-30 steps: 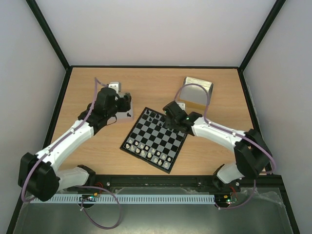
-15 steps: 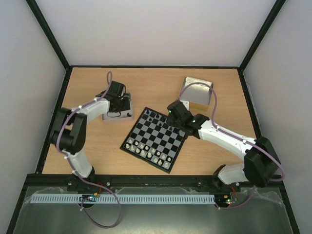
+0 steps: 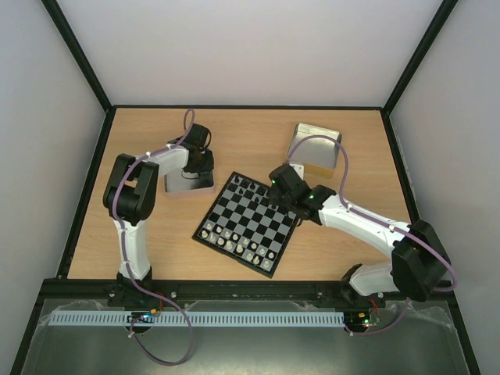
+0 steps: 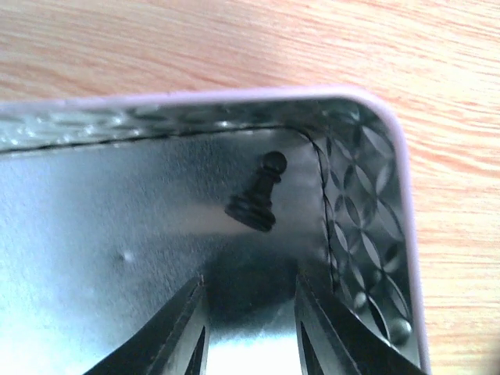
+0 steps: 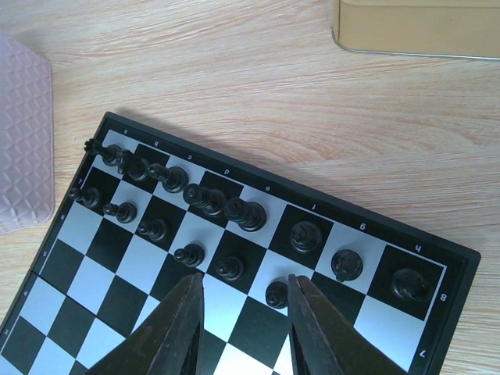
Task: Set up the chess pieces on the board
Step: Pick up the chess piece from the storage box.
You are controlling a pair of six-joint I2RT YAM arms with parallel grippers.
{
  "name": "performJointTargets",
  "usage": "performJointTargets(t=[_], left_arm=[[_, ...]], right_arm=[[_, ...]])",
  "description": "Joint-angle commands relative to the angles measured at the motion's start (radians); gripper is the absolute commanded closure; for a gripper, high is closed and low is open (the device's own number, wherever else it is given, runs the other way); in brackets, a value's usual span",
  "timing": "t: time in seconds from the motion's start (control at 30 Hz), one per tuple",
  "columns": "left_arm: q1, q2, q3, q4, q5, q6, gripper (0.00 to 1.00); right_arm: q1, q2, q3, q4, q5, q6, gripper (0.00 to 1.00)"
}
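Left pincer (image 4: pixel 248 312) has swung out over the tray (image 4: pixel 367 180), narrowing, empty; black pawn (image 4: pixel 258 195) lies just ahead, pickup next. Right pincer (image 5: pixel 242 312) part-open, empty, above board (image 5: pixel 74 226).

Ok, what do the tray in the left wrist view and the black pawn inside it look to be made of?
The tray looks like thin sheet metal with a shiny finish: its floor mirrors light and its wall carries a stamped diamond pattern. The black pawn is probably moulded plastic, dull black with only a faint sheen, though painted wood cannot be ruled out.
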Motion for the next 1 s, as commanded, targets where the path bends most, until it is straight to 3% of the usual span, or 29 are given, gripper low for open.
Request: performJointTargets(t=[0.0, 0.57, 0.97], left_arm=[[0.013, 0.037, 0.046, -0.019, -0.024, 0.030, 0.67], [0.033, 0.131, 0.154, -0.068, 0.054, 0.120, 0.66], [0.035, 0.141, 0.161, -0.086, 0.045, 0.114, 0.86]], right_arm=[[0.006, -0.014, -0.006, 0.019, 0.013, 0.005, 0.71], [0.006, -0.005, 0.002, 0.021, 0.005, 0.012, 0.72], [0.006, -0.017, -0.001, 0.020, 0.004, 0.023, 0.74]])
